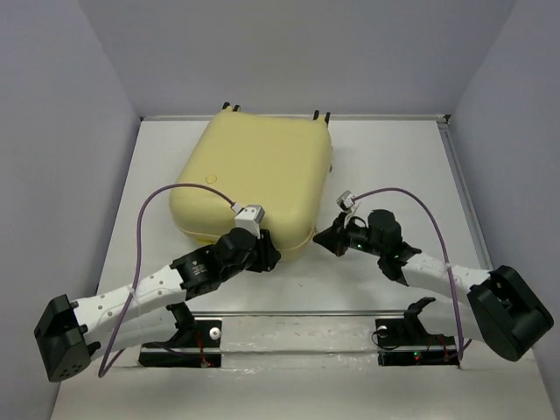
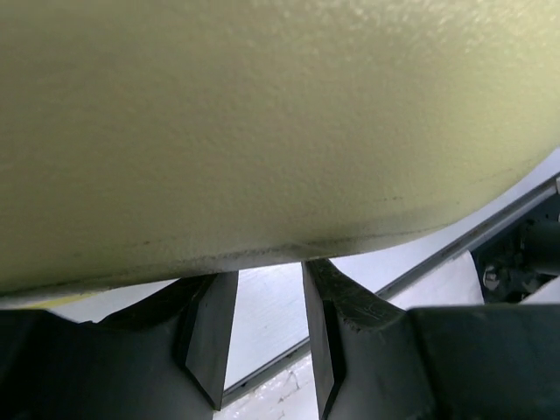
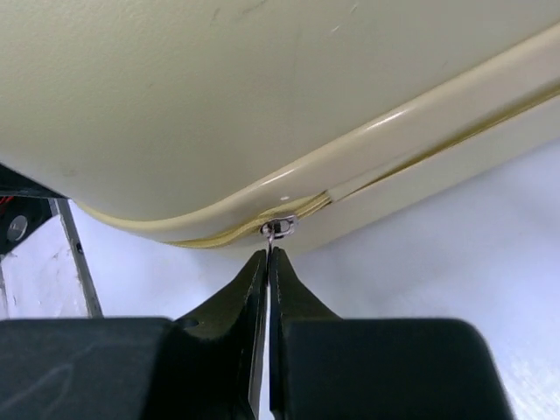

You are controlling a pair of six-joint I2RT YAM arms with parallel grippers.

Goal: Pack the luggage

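Observation:
The pale-yellow luggage (image 1: 254, 179) lies flat and closed at the back middle of the table. My right gripper (image 1: 325, 236) is at its near right corner, shut on the small metal zipper pull (image 3: 278, 229) of the yellow zipper that runs along the seam. My left gripper (image 1: 267, 254) is at the near edge of the luggage; in the left wrist view (image 2: 269, 280) its fingers are slightly apart with nothing between them, and their tips sit right under the shell (image 2: 262, 122).
The white table (image 1: 394, 166) is ringed by grey walls. A metal rail (image 1: 297, 315) runs across the near edge by the arm bases. Small black wheels (image 1: 320, 115) show at the luggage's far edge.

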